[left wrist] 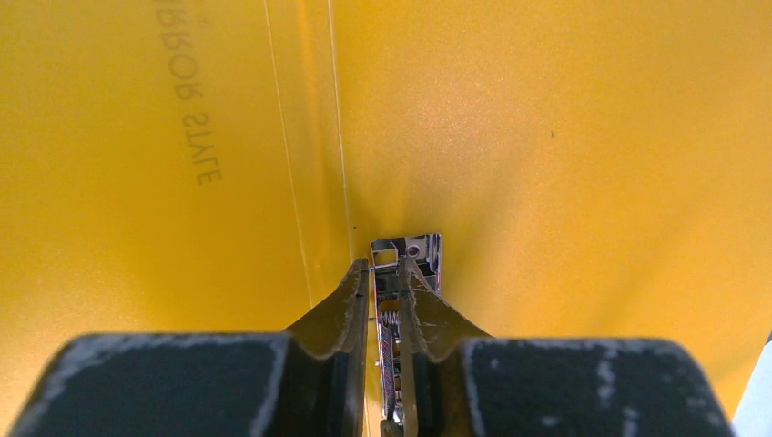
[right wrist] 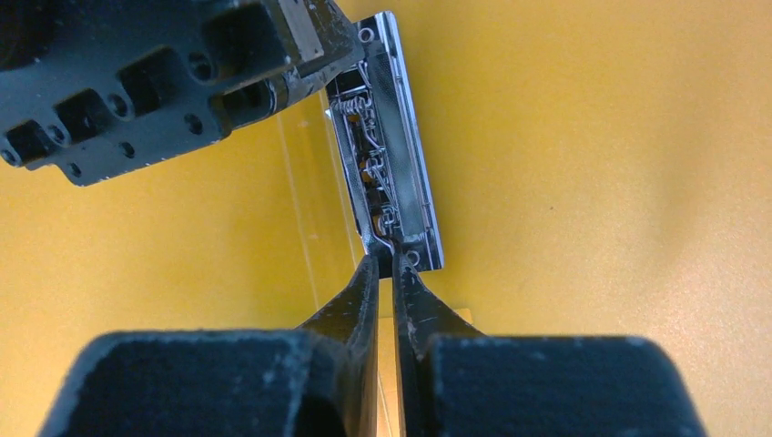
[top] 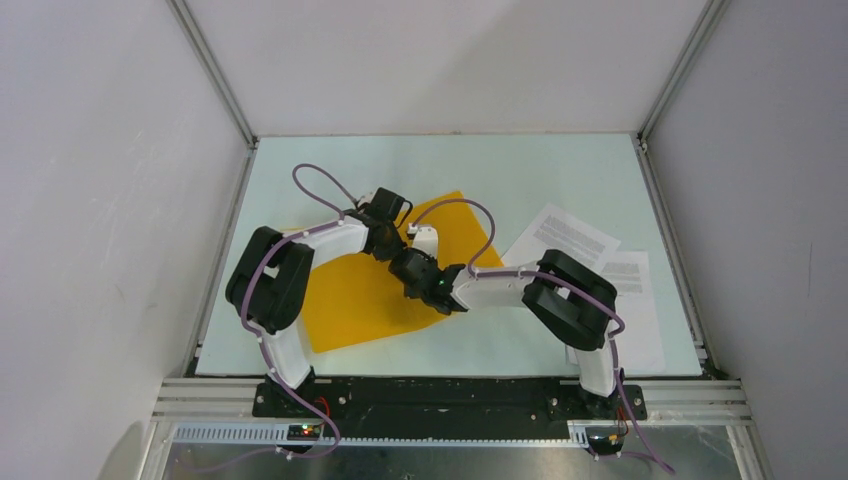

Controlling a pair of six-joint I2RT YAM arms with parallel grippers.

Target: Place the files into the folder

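The orange-yellow folder [top: 360,290] lies open on the table's middle left. Its metal clip [right wrist: 391,155] runs beside the spine crease and also shows in the left wrist view [left wrist: 421,250]. My left gripper [left wrist: 384,269] is shut on one end of the clip; in the top view it [top: 395,245] is over the folder's middle. My right gripper [right wrist: 385,264] is shut on the wire lever at the clip's other end, facing the left one [top: 412,262]. The files [top: 570,240] lie as overlapping white printed sheets to the right of the folder, partly under the right arm.
The pale green table [top: 550,170] is boxed in by white walls at the back and both sides. The left gripper's black body [right wrist: 164,82] fills the upper left of the right wrist view. A metal rail [top: 450,385] runs along the near edge.
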